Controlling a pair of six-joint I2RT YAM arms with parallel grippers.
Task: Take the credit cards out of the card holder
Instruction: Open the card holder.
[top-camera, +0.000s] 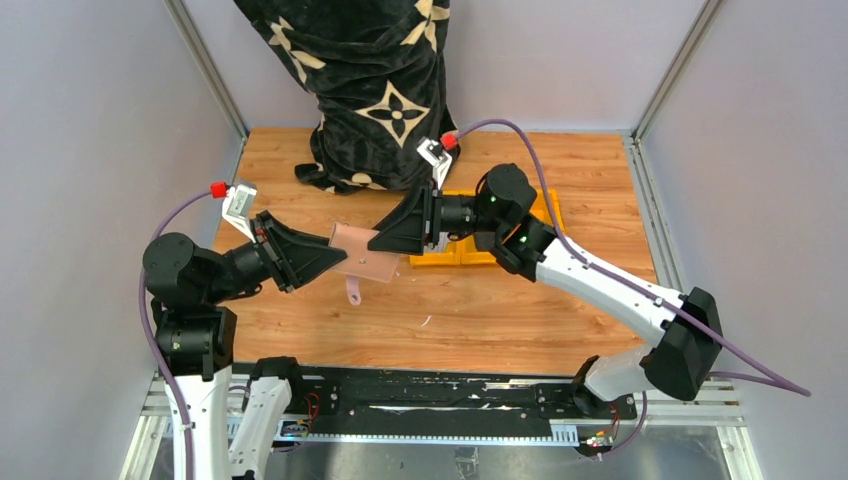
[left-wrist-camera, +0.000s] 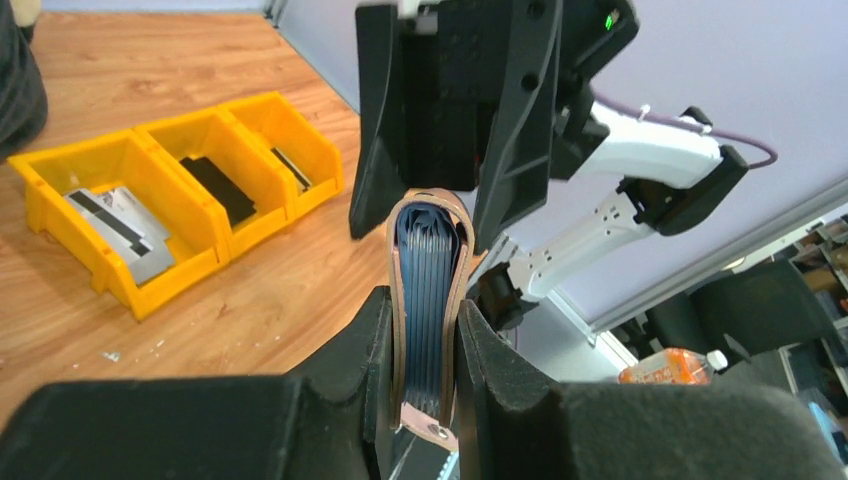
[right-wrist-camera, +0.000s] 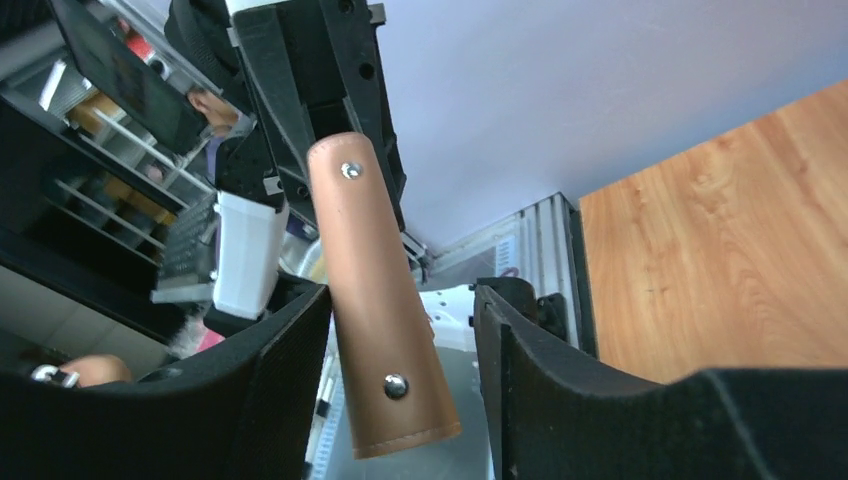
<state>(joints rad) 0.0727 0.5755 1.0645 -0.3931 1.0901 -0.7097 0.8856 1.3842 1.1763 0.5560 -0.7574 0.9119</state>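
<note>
Mid-frame in the top view, the left end effector (top-camera: 335, 256) is clenched on the card holder (top-camera: 362, 256) above the counter (top-camera: 480, 310). The right end effector (top-camera: 388, 240) straddles it, released. The credit cards (left-wrist-camera: 425, 285) look stiff, slick and tightly packed, so pinch their exposed edges, not the soft leather.

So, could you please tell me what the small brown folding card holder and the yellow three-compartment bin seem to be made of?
Small brown folding card holder: probably leather or faux leather, smooth matte skin, stitched edge, shiny metal studs. Yellow three-compartment bin: likely moulded plastic, uniform smooth walls.
</note>
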